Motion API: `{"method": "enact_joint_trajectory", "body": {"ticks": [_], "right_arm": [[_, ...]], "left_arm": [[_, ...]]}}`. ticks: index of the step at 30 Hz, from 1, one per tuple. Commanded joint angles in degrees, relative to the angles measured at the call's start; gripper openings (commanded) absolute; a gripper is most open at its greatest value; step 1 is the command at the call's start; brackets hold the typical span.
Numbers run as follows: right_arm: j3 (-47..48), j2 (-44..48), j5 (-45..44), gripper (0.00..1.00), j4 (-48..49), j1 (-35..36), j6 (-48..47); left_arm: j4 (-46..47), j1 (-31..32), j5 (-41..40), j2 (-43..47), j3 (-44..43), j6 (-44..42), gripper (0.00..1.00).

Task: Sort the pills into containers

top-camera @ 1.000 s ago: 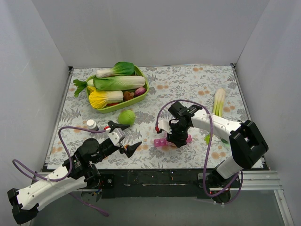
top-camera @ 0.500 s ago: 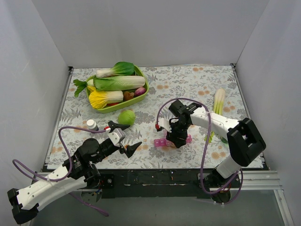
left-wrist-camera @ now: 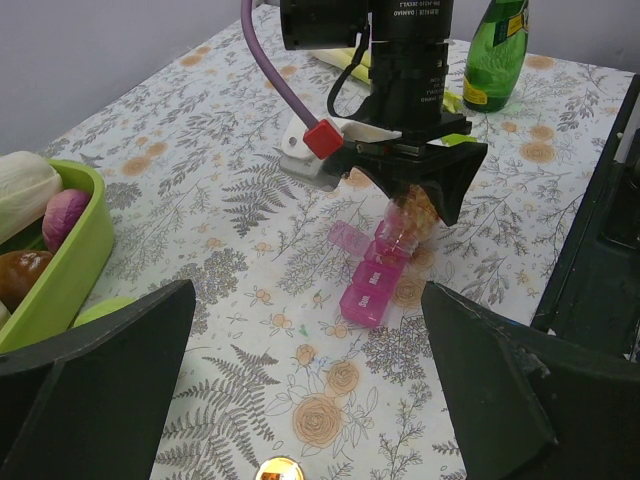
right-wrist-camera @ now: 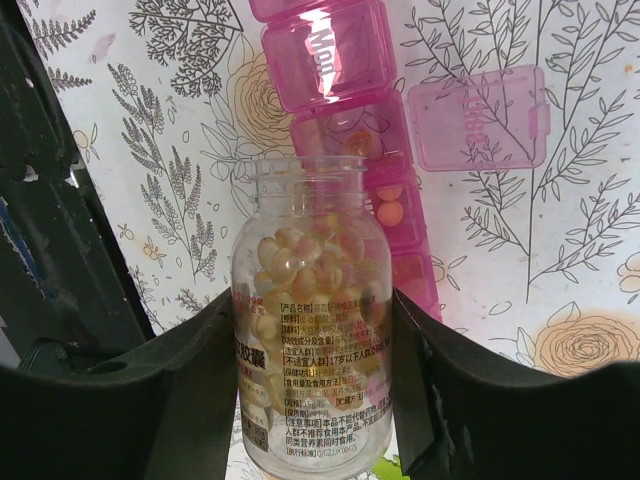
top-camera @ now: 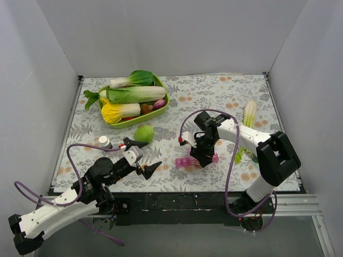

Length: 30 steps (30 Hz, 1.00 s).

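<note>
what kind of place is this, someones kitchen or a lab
Most likely a robot test booth, not a kitchen: plain white walls box in a floral-clothed table, with a left arm and right arm bolted at its near edge.

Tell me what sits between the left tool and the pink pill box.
Only bare floral tablecloth: the top view shows nothing else between the open left tool and the pill box.

Item 1, the bottle [right-wrist-camera: 310, 330]: clear, glossy, smooth wall, with a printed see-through label. The pills [right-wrist-camera: 300, 260] inside are amber, smooth and glossy.

Item 2, the pill-box strip [right-wrist-camera: 325, 45]: translucent pink plastic, smooth, with a slight sheen.

Item 3, the right gripper [right-wrist-camera: 312, 350]: fingers [right-wrist-camera: 165, 400] of matt black plastic.

Item 4, the table cover [top-camera: 214, 93]: matt, with a floral print.

Item 5, the bowl [top-camera: 140, 121] at 10 o'clock on the table: glossy green plastic.

Item 6, the cable [top-camera: 80, 145]: smooth purple sheath.
</note>
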<state>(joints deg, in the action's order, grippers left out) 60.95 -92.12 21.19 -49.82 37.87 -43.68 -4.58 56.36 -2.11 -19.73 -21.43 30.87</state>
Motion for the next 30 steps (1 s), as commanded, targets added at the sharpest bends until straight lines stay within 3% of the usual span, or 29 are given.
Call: {"method": "enact_joint_trajectory", "body": {"ticks": [1, 16, 30], "right_arm": [[2.77, -0.52, 1.66, 0.01, -1.86, -0.25, 0.88], [0.23, 7.47, -0.88, 0.01, 2.8, -0.16, -0.96], [-8.47, 14.77, -14.15, 0.01, 13.35, 4.93, -3.95]], "left_arm": [[-0.43, -0.2, 0.62, 0.39, -0.63, -0.55, 0.98], [-0.26, -0.2, 0.79, 0.04, -0.54, -0.46, 0.98], [-0.25, -0.2, 0.7, -0.14, -0.54, -0.55, 0.98]]}}
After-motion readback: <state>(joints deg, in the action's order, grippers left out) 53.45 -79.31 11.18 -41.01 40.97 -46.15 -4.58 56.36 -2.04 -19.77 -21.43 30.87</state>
